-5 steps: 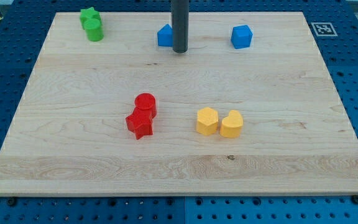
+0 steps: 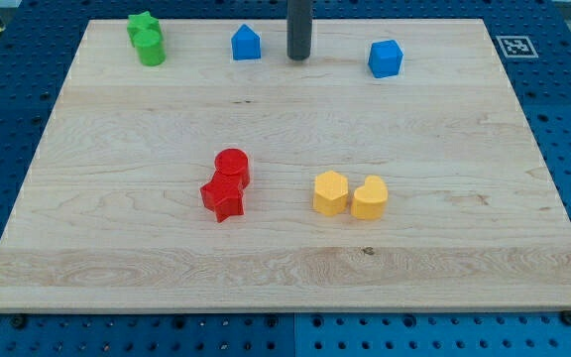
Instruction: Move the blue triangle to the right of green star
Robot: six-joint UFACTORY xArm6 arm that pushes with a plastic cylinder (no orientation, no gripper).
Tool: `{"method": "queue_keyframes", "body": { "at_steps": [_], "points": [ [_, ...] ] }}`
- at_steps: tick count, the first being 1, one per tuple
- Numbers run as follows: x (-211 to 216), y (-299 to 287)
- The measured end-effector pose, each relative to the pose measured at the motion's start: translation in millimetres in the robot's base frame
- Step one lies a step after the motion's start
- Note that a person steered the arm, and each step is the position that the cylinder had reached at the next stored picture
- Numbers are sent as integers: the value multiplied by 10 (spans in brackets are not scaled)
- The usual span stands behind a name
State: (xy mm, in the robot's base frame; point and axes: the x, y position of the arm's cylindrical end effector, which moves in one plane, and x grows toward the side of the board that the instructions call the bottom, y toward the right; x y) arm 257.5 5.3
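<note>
— Jaws? None on this rig, just a rod; my tip (image 2: 298, 58) sits at 3 o'clock of the blue triangle (image 2: 246, 44), a gap between.

— Obstacles?

— Blue cube (image 2: 386, 59) further at 3. Green star (image 2: 142, 24) w/ a green round block (image 2: 151, 47) touching, at 9 of triangle. Red pair, yellow pair mid-board. Triangle upright, peaked top.

Straight dark grey rod, blunt my tip (image 2: 298, 58)
</note>
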Motion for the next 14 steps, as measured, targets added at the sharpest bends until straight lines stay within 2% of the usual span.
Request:
{"method": "queue_keyframes", "body": {
  "at_steps": [1,2,3,4,6,7,8,9,10,12,13,14],
  "points": [
    [51,-551],
    [51,-832],
    [51,-800],
    [208,-461],
    [244,-977],
    [244,-436],
    [244,-491],
    [226,-1127],
    [121,-1246],
    [228,-689],
    [96,-550],
    [22,-756]
  ]
}}
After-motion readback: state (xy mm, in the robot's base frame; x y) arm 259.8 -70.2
